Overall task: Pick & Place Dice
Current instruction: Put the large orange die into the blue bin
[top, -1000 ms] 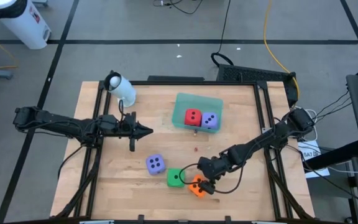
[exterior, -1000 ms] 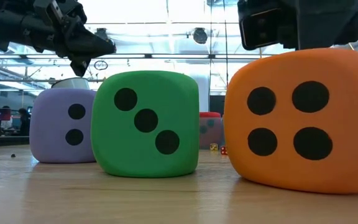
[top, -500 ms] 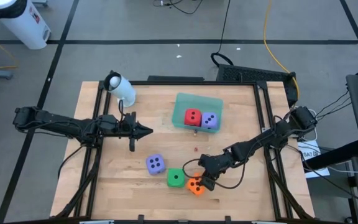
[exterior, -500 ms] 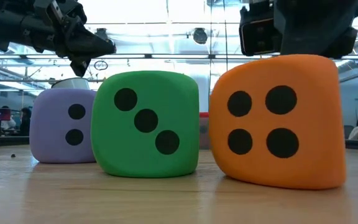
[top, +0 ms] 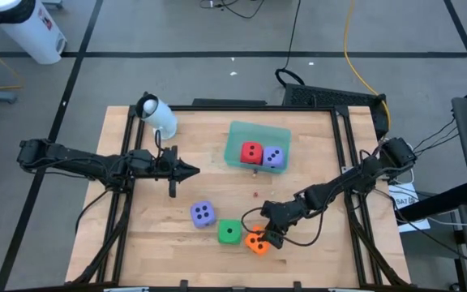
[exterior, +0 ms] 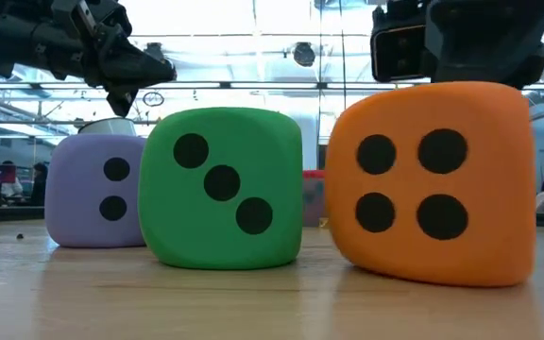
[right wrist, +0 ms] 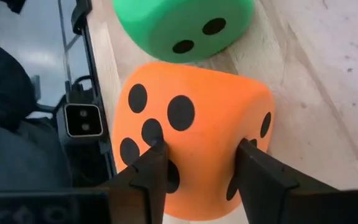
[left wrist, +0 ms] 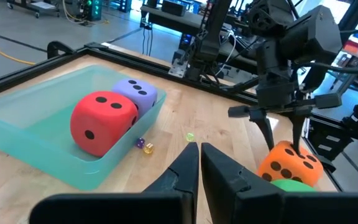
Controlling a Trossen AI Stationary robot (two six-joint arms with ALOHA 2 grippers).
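An orange die (top: 255,242) sits near the table's front edge, beside a green die (top: 229,233) and a purple die (top: 203,213). My right gripper (right wrist: 201,165) is shut on the orange die from above. A teal bin (top: 235,132) at the far middle holds a red die (top: 251,152) and a second purple die (top: 274,156). My left gripper (top: 194,170) hangs shut above the table's left middle, with nothing in it. The low view shows the purple die (exterior: 93,189), the green die (exterior: 220,189) and the orange die (exterior: 433,184) in a row on the wood. My right gripper pinches the orange die by an edge between its two fingers (right wrist: 257,177). The fingers come from above, pointing down with a slant from the table's right. The die's underside rests on the table (exterior: 423,276), and the die is slightly tilted.
A white cylinder (top: 159,116) lies at the table's far left corner. Small bits lie on the wood near the bin (left wrist: 143,145). Black frame rails (top: 125,162) run along the table's left and right sides. Bare wood lies between the bin and the three front dice.
My right gripper has shut its fingers onto the orange die. The die has shifted a little on the table toward the green die and stays on the wood.
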